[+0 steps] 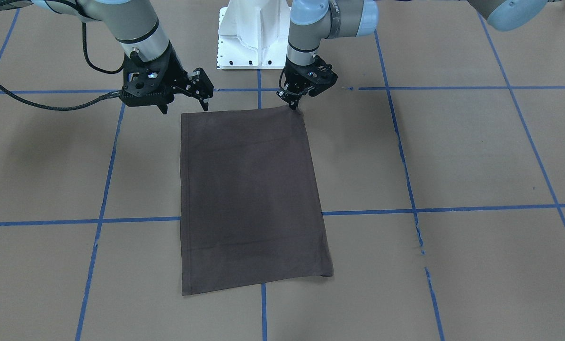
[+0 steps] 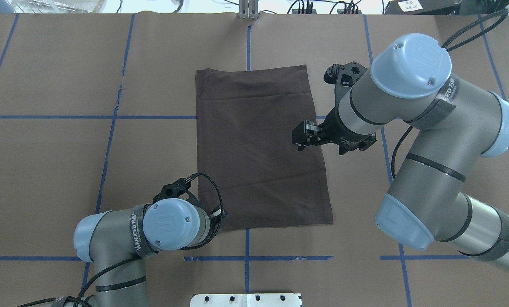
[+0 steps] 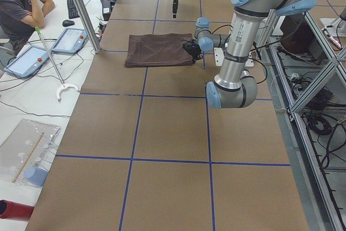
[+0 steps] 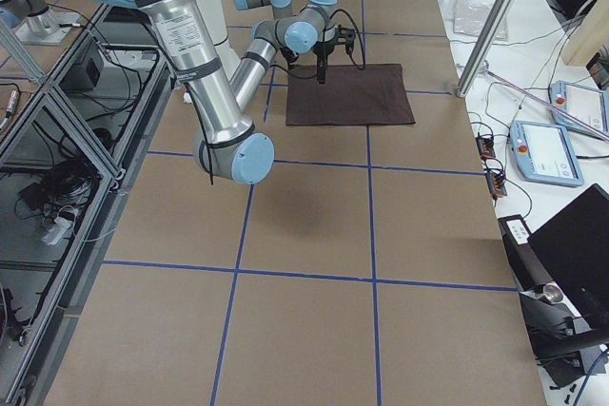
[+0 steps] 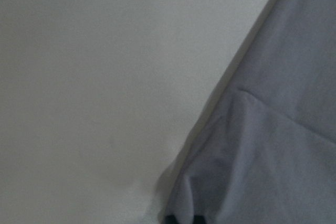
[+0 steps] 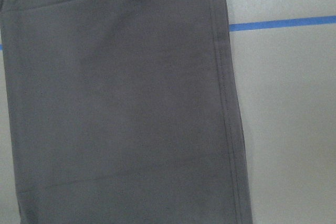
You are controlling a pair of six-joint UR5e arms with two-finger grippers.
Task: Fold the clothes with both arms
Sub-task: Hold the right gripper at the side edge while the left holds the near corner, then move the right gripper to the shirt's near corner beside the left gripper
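Two robot-side corners of the folded T-shirt (image 1: 249, 194), lying near the middle of the counter, matter now: the left gripper (image 1: 294, 105) pinches one, while the right gripper (image 1: 206, 97) hangs spread above the other and probably must descend and clamp before folding.

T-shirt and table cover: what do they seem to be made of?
T-shirt: soft matte knit, likely cotton jersey; a stitched hem runs along its edge. Table cover: looks like matte brown kraft paper or cardboard, marked with blue tape lines.
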